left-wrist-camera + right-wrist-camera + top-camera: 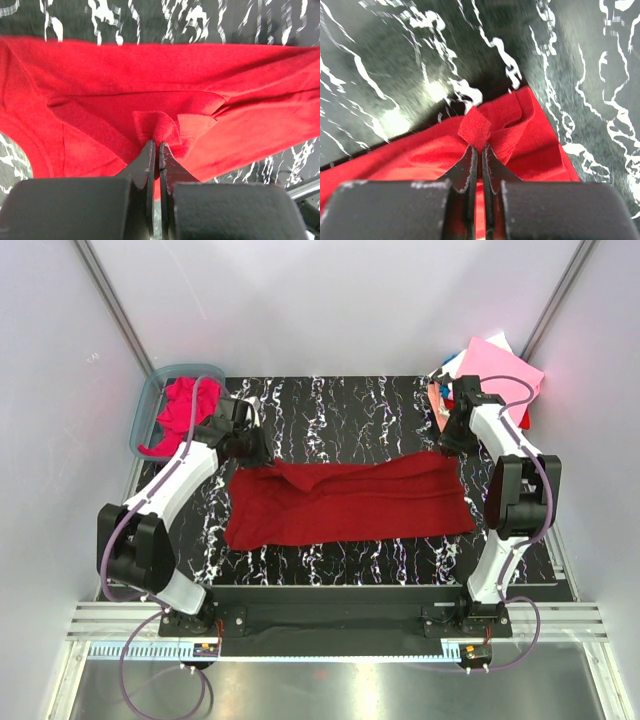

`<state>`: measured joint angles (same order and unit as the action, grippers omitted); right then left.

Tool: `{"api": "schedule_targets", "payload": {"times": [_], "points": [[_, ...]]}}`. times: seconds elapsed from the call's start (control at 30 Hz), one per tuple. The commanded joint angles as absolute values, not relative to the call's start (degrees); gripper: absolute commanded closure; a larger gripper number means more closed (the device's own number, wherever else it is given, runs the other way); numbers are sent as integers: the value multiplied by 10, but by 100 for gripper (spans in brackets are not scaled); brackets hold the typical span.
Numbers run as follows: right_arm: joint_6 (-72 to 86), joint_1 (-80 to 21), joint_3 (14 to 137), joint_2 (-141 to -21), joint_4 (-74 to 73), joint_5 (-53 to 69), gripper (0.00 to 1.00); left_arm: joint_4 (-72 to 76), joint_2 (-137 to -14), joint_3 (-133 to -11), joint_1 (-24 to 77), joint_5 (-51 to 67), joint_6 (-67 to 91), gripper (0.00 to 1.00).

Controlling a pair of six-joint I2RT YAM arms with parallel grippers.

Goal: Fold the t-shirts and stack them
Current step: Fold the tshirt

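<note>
A dark crimson red t-shirt (350,503) lies stretched across the middle of the black marbled table (340,415). My left gripper (252,447) is shut on its far left corner; the left wrist view shows red cloth (165,95) pinched between the fingertips (150,152). My right gripper (452,443) is shut on its far right corner; the right wrist view shows a red fold (476,127) between the fingertips (470,155). A magenta-pink t-shirt (183,405) lies crumpled in the tub. Folded shirts (495,375), pale pink on top, are stacked at the far right.
A translucent blue-grey plastic tub (152,400) stands at the far left corner. White walls close in the back and sides. The arm bases (330,615) sit on a black rail at the near edge.
</note>
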<state>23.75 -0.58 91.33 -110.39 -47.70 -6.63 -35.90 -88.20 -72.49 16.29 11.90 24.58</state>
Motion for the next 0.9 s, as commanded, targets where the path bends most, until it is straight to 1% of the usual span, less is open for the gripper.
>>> {"api": "schedule_targets", "payload": {"times": [0.0, 0.3, 0.33, 0.37, 0.43, 0.47, 0.5, 0.53, 0.57, 0.6, 0.7, 0.73, 0.77, 0.87], "points": [[233, -4, 883, -1063, -454, -87, 97, -325, -848, -696, 165, 113, 257, 100], [238, -4, 827, -1020, -445, -119, 96, -315, -807, -631, 166, 109, 260, 100], [241, -4, 816, -1015, -444, -123, 95, -313, -803, -619, 166, 109, 261, 100], [244, -4, 807, -1006, -442, -127, 90, -314, -796, -613, 166, 108, 262, 100], [252, -4, 780, -998, -437, -146, 82, -316, -781, -587, 169, 106, 266, 92], [254, -4, 770, -991, -431, -155, 70, -315, -774, -577, 169, 102, 268, 86], [257, 12, 762, -988, -430, -164, 48, -319, -765, -564, 170, 97, 271, 74], [264, 15, 747, -985, -429, -177, 44, -324, -756, -540, 171, 86, 281, 55], [269, 22, 740, -979, -430, -184, 36, -335, -735, -528, 171, 67, 287, 49], [272, 26, 733, -974, -426, -188, 30, -340, -723, -516, 171, 58, 293, 48], [280, 29, 713, -944, -413, -183, 28, -345, -668, -456, 171, 35, 319, 49], [277, 29, 710, -937, -403, -159, 29, -343, -639, -444, 172, 31, 334, 44], [277, 29, 710, -924, -396, -143, 30, -338, -627, -433, 172, 26, 341, 41], [265, 21, 707, -915, -364, -61, 33, -294, -596, -393, 172, 17, 361, 40]]}}
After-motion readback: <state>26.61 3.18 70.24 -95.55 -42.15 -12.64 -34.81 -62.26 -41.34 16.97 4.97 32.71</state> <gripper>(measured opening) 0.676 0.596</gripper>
